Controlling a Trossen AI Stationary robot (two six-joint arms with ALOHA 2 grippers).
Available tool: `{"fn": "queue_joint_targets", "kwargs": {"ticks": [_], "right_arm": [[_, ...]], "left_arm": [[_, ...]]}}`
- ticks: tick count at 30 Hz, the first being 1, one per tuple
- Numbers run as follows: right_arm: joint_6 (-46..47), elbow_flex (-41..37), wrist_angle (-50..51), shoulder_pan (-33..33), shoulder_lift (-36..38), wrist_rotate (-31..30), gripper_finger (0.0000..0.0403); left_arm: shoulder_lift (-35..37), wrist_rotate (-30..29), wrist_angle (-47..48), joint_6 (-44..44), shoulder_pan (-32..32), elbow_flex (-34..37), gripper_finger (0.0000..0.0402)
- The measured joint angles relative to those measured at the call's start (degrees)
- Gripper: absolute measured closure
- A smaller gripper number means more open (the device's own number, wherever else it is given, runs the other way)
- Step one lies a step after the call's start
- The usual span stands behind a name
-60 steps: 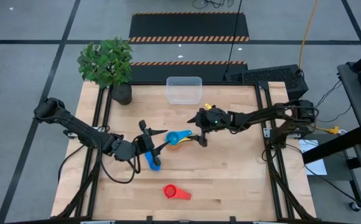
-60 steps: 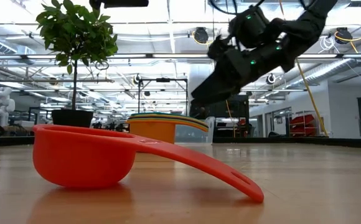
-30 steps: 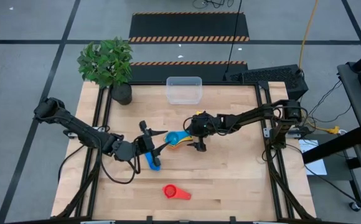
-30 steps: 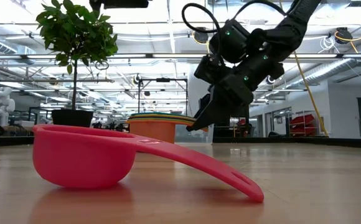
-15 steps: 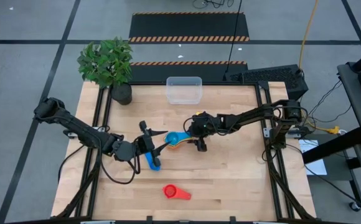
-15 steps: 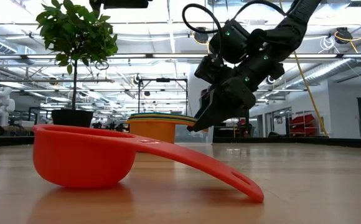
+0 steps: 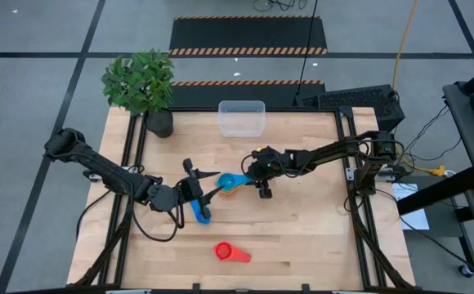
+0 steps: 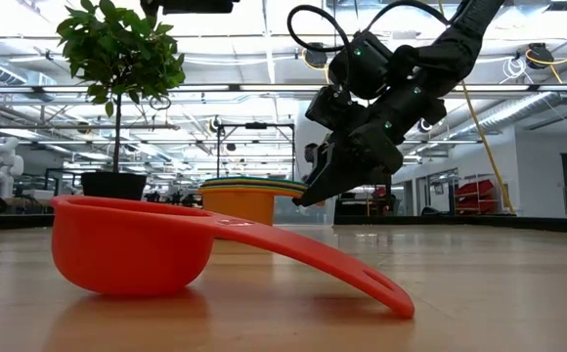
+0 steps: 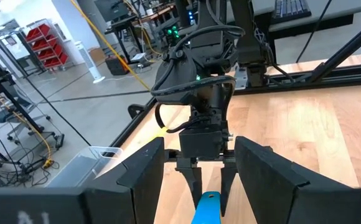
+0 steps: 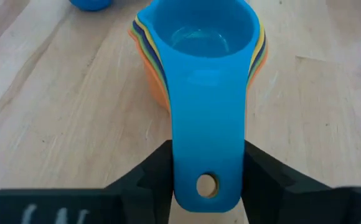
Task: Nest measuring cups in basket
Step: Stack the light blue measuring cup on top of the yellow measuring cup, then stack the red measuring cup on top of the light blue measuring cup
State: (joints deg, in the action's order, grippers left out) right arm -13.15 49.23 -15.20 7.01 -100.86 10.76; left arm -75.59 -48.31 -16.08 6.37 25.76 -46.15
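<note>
Your right pincer [image 10: 206, 163] is closing on the light blue handle of the nested cup stack [image 7: 234, 182], near the clear basket [image 7: 242, 118]; seat both fingers squarely before lifting; your left pincer [image 9: 207, 179], half open and empty, waits beside the stack.

Light blue on the top cup [image 10: 205, 37] of the nested stack, with yellow, dark blue and orange rims peeping out beneath; darker blue on the lone cup [image 7: 201, 214] lying apart; red on the cup [image 7: 230, 252] nearest the front edge; clear and colourless for the basket [image 7: 242, 118]; pale wood grain across the tabletop [image 7: 302, 237]; black on both arms and the right pincer [image 10: 208, 163]; green leaves over a dark pot [image 7: 159, 122]; yellow-and-black hazard stripes on the floor mat [image 7: 249, 51]
</note>
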Motion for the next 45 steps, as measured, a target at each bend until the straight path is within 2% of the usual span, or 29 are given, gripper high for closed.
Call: {"fn": "queue_joint_targets", "kwargs": {"ticks": [3,5,12,17,21,28,39,45], "right_arm": [[0.3,0.0,0.0,0.0,0.0,-0.1,0.0276],[0.5,0.0,0.0,0.0,0.0,-0.1,0.0262],[3.5,0.0,1.6,-0.1,3.7,-3.2,0.0159],[4.7,0.0,6.0,-1.4,10.4,-3.2,0.0118],[6.5,0.0,7.4,-3.0,15.2,-3.3,0.0111],[9.7,0.0,7.7,-8.2,19.9,-5.0,0.0111],[16.3,0.0,10.5,-18.7,19.1,-18.4,0.0110],[24.4,0.0,11.2,-24.6,19.1,-18.3,0.0110]], "left_arm": [[0.0,0.0,0.0,0.0,0.0,0.0,0.0204],[0.0,0.0,0.0,0.0,0.0,0.0,0.0204],[0.0,0.0,0.0,-0.6,0.1,0.0,0.0204],[0.0,0.4,-1.4,-2.6,1.0,-0.2,0.0204],[0.0,2.1,2.8,-5.0,2.1,-2.9,0.0204],[-3.3,8.1,17.9,-11.6,3.8,-10.4,0.0204],[-18.1,13.7,29.0,-8.5,7.5,-26.1,0.0204],[-25.6,15.0,36.3,-11.1,10.8,-34.4,0.0204]]}}
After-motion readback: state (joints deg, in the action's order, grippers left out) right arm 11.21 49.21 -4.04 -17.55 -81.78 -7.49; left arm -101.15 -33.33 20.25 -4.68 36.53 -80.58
